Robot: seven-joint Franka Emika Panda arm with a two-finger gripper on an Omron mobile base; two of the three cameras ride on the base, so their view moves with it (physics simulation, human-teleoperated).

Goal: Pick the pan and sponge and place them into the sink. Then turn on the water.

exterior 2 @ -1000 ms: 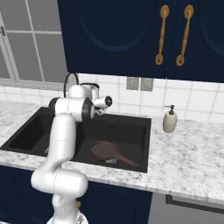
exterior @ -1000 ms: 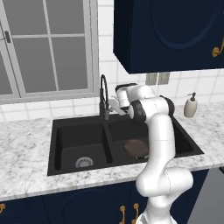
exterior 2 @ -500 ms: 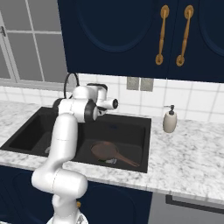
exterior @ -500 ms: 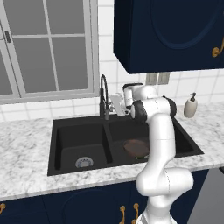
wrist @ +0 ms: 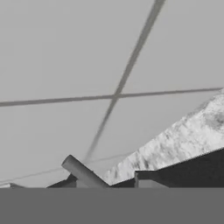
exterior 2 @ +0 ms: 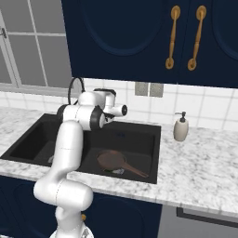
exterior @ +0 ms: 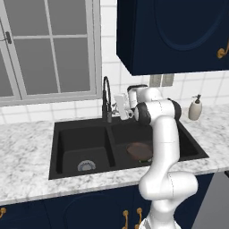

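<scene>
Gripper (exterior: 120,107) sits at the centre of the left base view, raised above the rear rim of the sink, just right of the faucet (exterior: 106,96). Its fingers are apart with the faucet's dark grey lever visible between them. In the right base view you see the white hand (exterior 2: 114,109) left of centre, pointing toward the tiled wall.

Locate the sink (exterior: 71,134) across the middle of the left base view: a matte black rectangular double basin with a central divider, set into a mottled grey-white stone counter (exterior: 22,156). A round silver drain (exterior: 86,166) lies in the left basin.

Find the pan (exterior 2: 110,160) in the right base view, at lower centre, lying on the floor of the basin nearer the soap dispenser. It is round, shallow and dark reddish-brown, and its thin handle runs toward the lower right. A small pale object beside the pan's front edge is too small to identify.

Note the cream soap dispenser (exterior 2: 181,127) standing on the counter at right of centre, well apart from the sink. The faucet is a black arched spring-neck type.

In the hand view, smooth grey tiles (wrist: 65,52) with thin joints cover the upper area, and a speckled strip of counter runs along the lower right.
</scene>
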